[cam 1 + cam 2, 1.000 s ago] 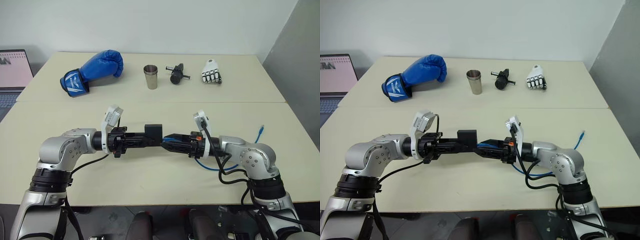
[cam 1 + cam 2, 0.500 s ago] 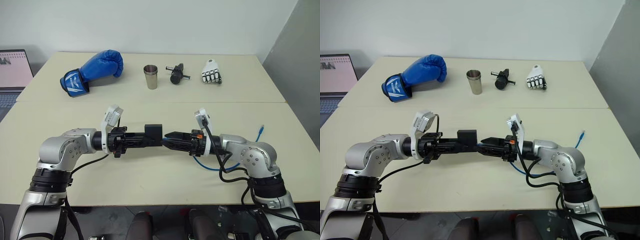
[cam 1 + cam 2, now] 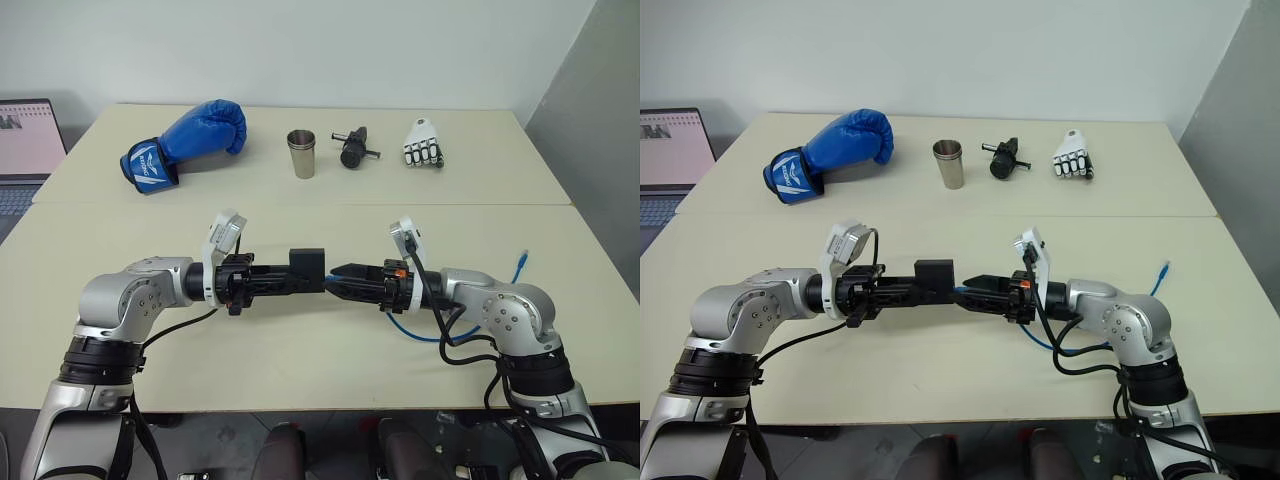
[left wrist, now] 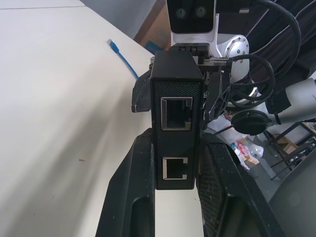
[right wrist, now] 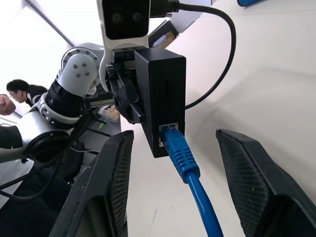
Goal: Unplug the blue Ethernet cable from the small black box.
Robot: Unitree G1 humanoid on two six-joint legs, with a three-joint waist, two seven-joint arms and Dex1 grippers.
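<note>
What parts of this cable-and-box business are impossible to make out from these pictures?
- Blue Ethernet cable: in the right wrist view its plug sits in the small black box, but the latch is hidden inside the port.
- Its middle stretch, in the eye views, runs behind the right gripper and arm.
- Its far plug is too small to read.
- Laptop: cut off by the picture's edge.

I count one blue Ethernet cable (image 5: 185,163), one small black box (image 3: 307,268), and two ports on that box's face. On the table (image 3: 300,345) I see one boxing glove (image 3: 185,143), one steel cup (image 3: 301,153), one black gadget (image 3: 353,148), one white robot hand (image 3: 423,144) and one laptop (image 3: 25,150).
</note>
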